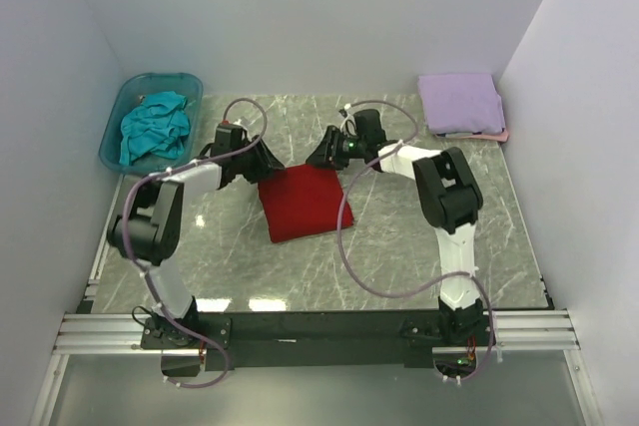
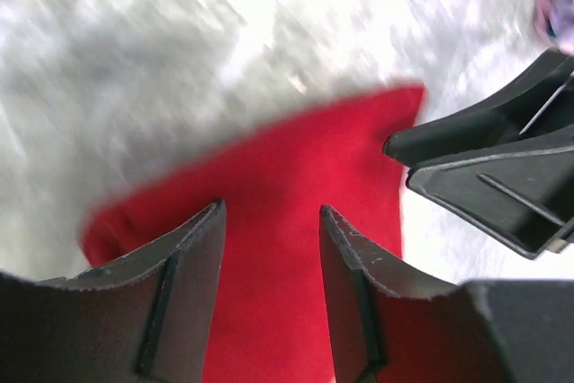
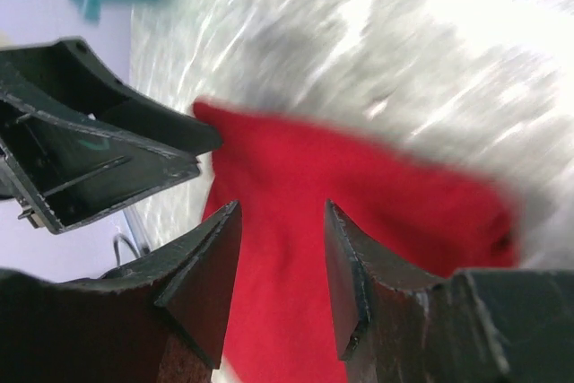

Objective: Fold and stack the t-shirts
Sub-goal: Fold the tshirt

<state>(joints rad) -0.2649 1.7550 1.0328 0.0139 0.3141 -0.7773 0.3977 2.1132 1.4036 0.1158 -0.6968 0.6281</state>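
Observation:
The deep red t-shirt [image 1: 300, 205] lies folded into a rough square in the middle of the table. Both grippers hover at its far edge. My left gripper [image 1: 272, 167] is at its far left corner and my right gripper [image 1: 319, 158] at its far right corner. Seen from the left wrist, the left gripper [image 2: 271, 206] is open above the red t-shirt [image 2: 287, 186], nothing between its fingers. The right gripper [image 3: 282, 204] is open too, over the red cloth [image 3: 359, 213]. A lavender t-shirt [image 1: 459, 101] lies folded at the back right on a pale pink one [image 1: 497, 134]. A teal t-shirt [image 1: 155, 129] is crumpled in the tub.
The translucent blue-green tub [image 1: 118, 117] stands at the back left against the wall. White walls close in the table on three sides. The two grippers are close together; each shows in the other's wrist view, the right gripper [image 2: 502, 172] and the left gripper [image 3: 90, 154].

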